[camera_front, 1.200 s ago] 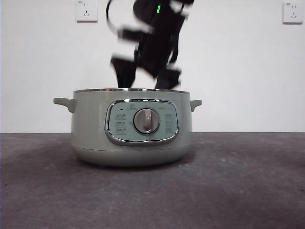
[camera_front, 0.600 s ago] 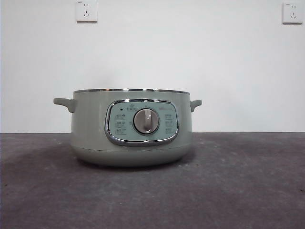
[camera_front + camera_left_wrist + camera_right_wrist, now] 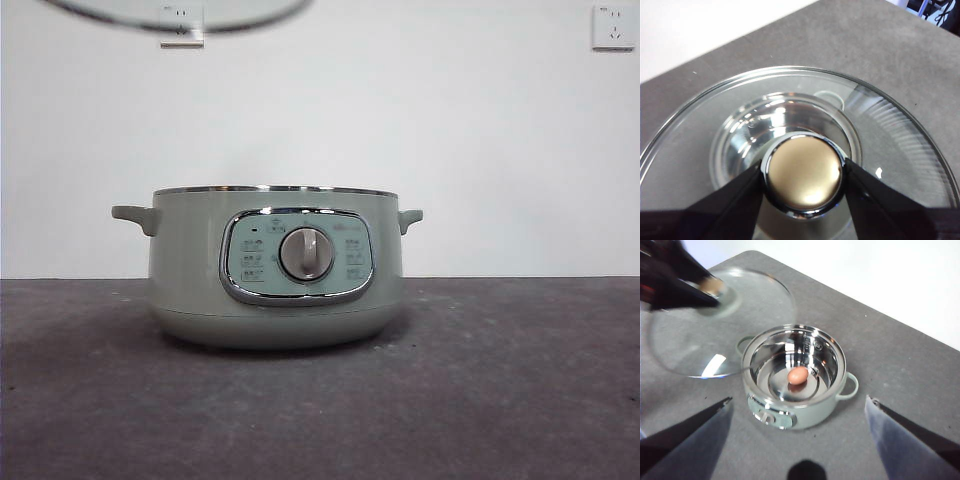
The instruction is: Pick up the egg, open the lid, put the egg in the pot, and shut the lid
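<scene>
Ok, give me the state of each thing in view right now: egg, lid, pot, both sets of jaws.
egg: lying inside the pot, on its floor.
lid: off the pot, held in the air beside it.
pot: uncovered, upright on the table.
left gripper: jaws shut on the lid's knob.
right gripper: jaws open, holding nothing, raised high, off to the side of the pot.

I count one sage-green electric pot point(image 3: 795, 380), one small reddish-brown oval egg point(image 3: 798, 375), one round clear glass lid point(image 3: 720, 325), two white wall sockets point(image 3: 181, 22), and one grey bench point(image 3: 520, 380).
</scene>
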`<state>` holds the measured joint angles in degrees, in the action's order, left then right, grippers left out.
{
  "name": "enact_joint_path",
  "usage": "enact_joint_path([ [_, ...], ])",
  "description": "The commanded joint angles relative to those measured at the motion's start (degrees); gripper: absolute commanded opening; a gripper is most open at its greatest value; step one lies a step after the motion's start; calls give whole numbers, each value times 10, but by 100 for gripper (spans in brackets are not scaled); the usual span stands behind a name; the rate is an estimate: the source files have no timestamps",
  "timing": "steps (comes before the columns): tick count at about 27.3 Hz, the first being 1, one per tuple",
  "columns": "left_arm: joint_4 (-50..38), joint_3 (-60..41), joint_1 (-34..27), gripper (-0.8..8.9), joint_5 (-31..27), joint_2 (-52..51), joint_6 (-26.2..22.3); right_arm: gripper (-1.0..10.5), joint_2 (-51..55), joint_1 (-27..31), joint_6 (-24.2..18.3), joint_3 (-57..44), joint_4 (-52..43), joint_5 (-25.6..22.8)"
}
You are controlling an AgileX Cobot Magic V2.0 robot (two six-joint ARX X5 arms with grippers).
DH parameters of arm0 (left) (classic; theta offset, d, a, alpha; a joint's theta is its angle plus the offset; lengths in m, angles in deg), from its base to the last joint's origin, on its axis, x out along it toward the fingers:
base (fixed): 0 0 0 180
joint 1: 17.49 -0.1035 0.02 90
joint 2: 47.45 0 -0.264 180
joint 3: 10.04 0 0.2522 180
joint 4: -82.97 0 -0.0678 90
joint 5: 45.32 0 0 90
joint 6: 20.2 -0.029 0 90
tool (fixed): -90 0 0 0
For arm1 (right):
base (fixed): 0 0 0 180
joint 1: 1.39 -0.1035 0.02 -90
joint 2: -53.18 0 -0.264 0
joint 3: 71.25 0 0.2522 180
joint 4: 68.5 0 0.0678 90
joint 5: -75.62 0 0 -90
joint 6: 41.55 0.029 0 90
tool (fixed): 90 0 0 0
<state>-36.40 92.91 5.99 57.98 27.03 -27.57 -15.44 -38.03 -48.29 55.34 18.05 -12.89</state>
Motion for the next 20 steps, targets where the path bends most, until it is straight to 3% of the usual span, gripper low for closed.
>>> enact_joint_path([
  [1, -104, -55, 7, -7, 3, -6, 14, 443, 23, 0, -3, -1, 21, -1],
  [6, -200, -116, 12, -8, 2, 18, 27, 442, 61, 0, 8, -3, 60, -1],
  [20, -305, -115, 24, -8, -1, 139, 33, 442, 154, 0, 54, -9, 61, -1],
])
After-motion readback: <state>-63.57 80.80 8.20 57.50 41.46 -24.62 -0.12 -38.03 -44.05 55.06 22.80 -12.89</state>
